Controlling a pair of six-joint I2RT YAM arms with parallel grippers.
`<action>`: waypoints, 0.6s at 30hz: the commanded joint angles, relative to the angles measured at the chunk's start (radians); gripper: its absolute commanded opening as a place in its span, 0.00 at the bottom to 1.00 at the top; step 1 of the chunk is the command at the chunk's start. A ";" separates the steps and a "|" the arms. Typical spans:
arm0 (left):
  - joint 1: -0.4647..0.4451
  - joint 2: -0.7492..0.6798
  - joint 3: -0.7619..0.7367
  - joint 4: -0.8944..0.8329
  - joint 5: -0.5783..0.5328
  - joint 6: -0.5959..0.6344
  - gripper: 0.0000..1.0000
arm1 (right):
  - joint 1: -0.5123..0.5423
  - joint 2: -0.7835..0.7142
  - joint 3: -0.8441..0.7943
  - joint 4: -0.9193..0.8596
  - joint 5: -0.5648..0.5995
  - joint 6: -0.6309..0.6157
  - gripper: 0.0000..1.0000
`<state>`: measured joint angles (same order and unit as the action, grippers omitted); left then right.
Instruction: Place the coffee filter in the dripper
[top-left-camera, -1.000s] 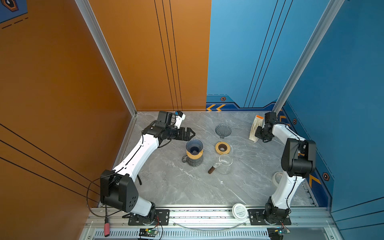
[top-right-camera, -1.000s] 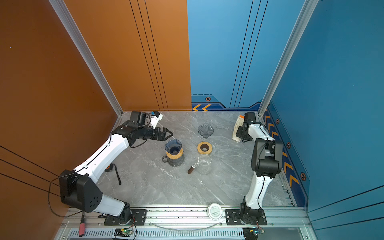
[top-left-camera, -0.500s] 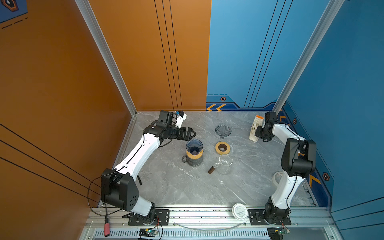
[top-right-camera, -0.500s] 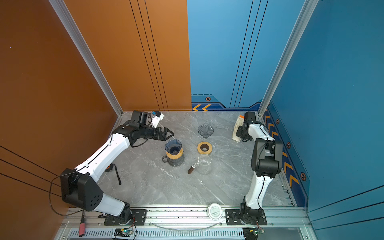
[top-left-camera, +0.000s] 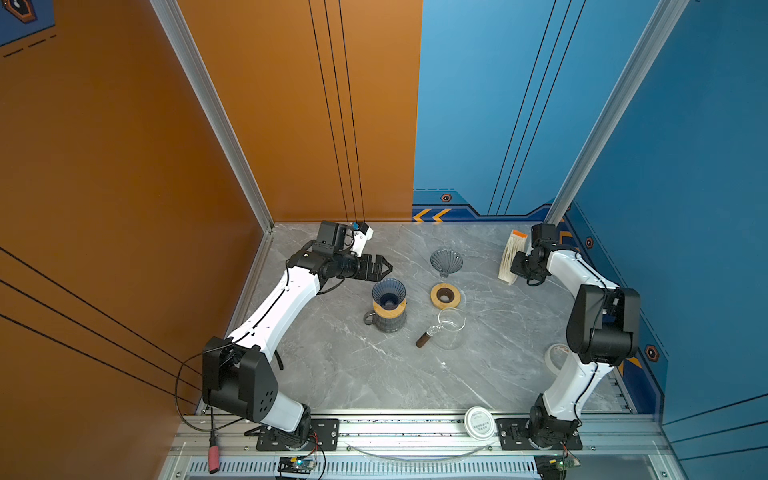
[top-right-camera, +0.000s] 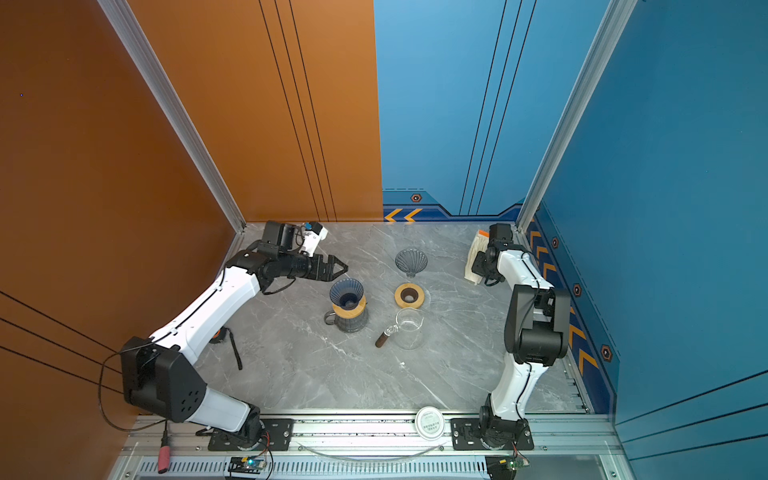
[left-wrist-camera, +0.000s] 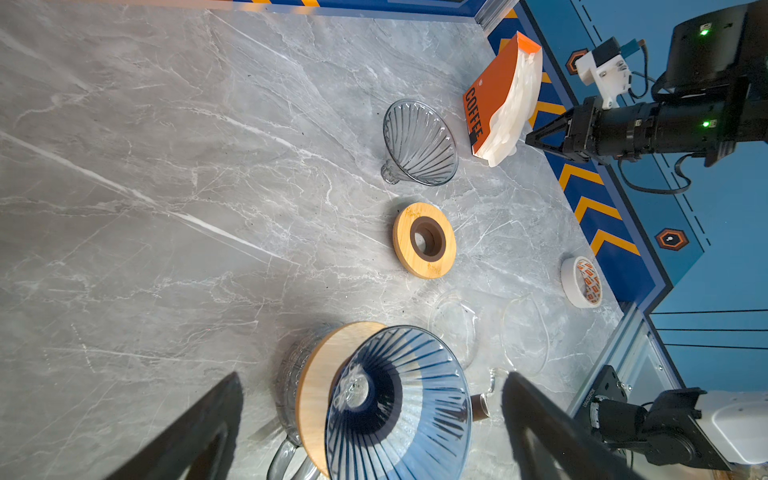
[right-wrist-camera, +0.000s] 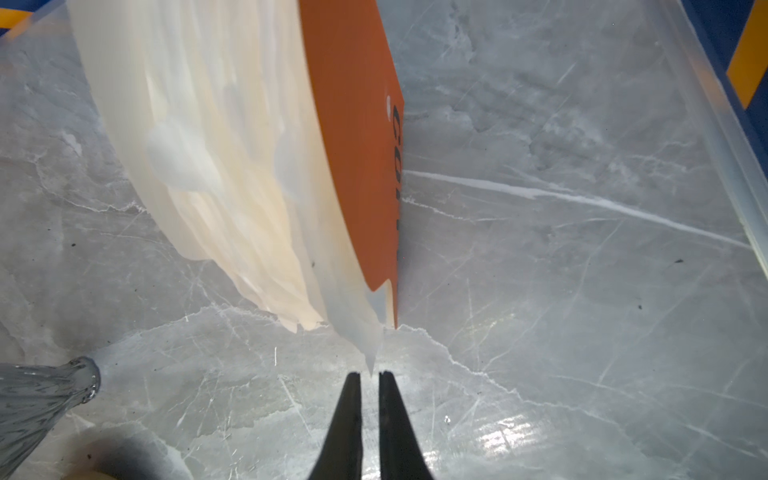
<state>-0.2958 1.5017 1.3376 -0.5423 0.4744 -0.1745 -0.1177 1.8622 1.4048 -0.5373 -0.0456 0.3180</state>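
2 drippers: blue dripper (top-left-camera: 388, 291) seated on a carafe, clear dripper (top-left-camera: 446, 262) lying on the surface (top-left-camera: 353, 374). 1 filter pack (top-left-camera: 510, 257) far right, filters inside it. Right pincer (right-wrist-camera: 369, 376) sits at one filter's tip, jaws a slit apart. Left pincer (top-left-camera: 384, 267) is spread wide beside the blue dripper. 1 wooden ring (top-left-camera: 435, 296), 1 glass jug (top-left-camera: 451, 332).

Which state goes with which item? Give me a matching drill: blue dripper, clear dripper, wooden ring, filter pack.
Items: 1 blue dripper; 2 clear dripper; 3 wooden ring; 4 filter pack.
States: a flat on the table; b standing on edge, far right; c tipped on its side; d seated on the glass server.
Pairs: 1-d, 2-c, 3-a, 4-b.
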 joint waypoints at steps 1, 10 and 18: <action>-0.009 -0.001 0.015 -0.017 -0.013 0.020 0.98 | 0.000 -0.003 0.002 0.000 0.029 0.007 0.24; -0.014 0.000 0.018 -0.016 -0.022 0.019 0.98 | 0.003 0.077 0.056 0.028 0.013 0.018 0.27; -0.017 0.006 0.021 -0.016 -0.024 0.016 0.98 | 0.003 0.112 0.077 0.043 0.045 0.033 0.20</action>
<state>-0.3027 1.5017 1.3376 -0.5423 0.4706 -0.1730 -0.1177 1.9659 1.4525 -0.5106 -0.0338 0.3351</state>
